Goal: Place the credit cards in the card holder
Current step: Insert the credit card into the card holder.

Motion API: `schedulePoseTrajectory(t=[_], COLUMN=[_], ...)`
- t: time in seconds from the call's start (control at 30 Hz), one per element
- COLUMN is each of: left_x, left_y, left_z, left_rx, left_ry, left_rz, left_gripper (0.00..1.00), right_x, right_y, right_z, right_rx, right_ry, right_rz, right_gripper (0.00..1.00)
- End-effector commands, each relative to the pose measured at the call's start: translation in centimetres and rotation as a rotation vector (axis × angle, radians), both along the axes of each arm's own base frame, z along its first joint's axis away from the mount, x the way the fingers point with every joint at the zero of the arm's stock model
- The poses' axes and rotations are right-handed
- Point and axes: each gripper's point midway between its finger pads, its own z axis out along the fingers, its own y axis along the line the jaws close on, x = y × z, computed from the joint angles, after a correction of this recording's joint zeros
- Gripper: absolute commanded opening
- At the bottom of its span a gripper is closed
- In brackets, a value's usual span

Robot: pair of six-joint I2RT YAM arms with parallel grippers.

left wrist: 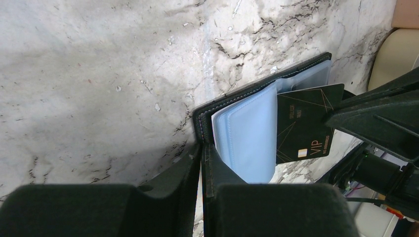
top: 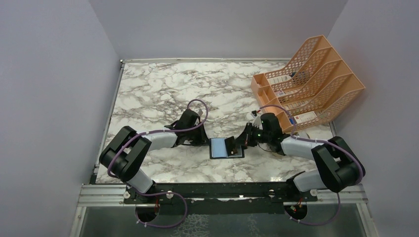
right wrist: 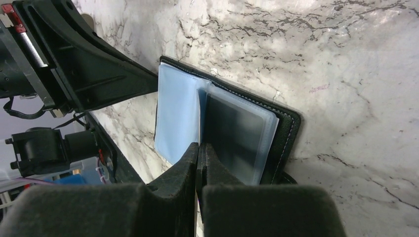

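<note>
A: How far along is the task judged to be?

B: Midway through an insertion. The card holder [top: 226,148] is laid open on the marble table [top: 158,89], between the two arms, with its pale blue plastic sleeves [left wrist: 247,138] fanned out. One card, a black VIP card [left wrist: 306,123], is seen partly tucked behind a sleeve page. Its outer part is exposed in the left wrist view.

A: Is it counted as in?

B: Not yet. In the right wrist view it is seen dimly through frosted plastic, so a pocket is probably entered, but how deep cannot be told.

A: And the tools?

B: The left gripper [left wrist: 202,154] is narrowed to a slit and pinched on the holder's black cover edge, so the case is judged to be steadied. The right gripper [right wrist: 199,150] is closed tight, and the card's near edge appears to be nipped between its fingers.

A: What is left?

B: The card is to be pushed fully home and released. No other loose card is made out on the table, and whether more are to be fetched cannot be told.
</note>
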Motion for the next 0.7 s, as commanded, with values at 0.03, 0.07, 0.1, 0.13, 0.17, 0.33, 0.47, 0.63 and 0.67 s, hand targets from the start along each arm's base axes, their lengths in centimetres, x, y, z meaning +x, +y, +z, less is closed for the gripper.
schedulePoseTrajectory(t=[0.03,0.07,0.1,0.13,0.17,0.33,0.47,0.63,0.67], left_x=[-2.8,-2.9,-2.9,-3.0,-3.1,-3.5,-4.0,-4.6,-4.7], left_y=[3.5,3.5,3.5,3.5,3.6,3.6,3.4,3.1,3.0], left_z=[-3.7,-3.7,-3.7,-3.8,-3.8,-3.7,-3.5,-3.3,-3.3], left_rx=[0.154,0.153,0.152,0.152,0.151,0.14,0.112,0.087,0.083], left_ry=[0.112,0.114,0.115,0.118,0.12,0.132,0.148,0.159,0.163], left_rz=[0.024,0.024,0.025,0.027,0.027,0.034,0.041,0.046,0.046], left_gripper=[0.11,0.11,0.11,0.11,0.11,0.12,0.12,0.12,0.12], right_x=[0.0,0.0,0.0,-0.1,-0.1,-0.3,-0.2,-0.1,0.0], right_y=[0.4,0.5,0.5,0.5,0.5,0.5,0.3,-0.1,-0.2], right_z=[-0.3,-0.5,-0.7,-0.9,-1.1,-1.5,-1.6,-1.7,-1.7], right_rx=[0.049,0.051,0.052,0.055,0.056,0.066,0.074,0.08,0.08], right_ry=[0.013,0.018,0.027,0.034,0.042,0.061,0.052,0.04,0.032], right_rz=[0.021,0.019,0.017,0.016,0.015,0.001,-0.027,-0.072,-0.082], right_gripper=[0.01,0.01,0.01,0.01,0.01,0.01,0.01,0.01,0.01])
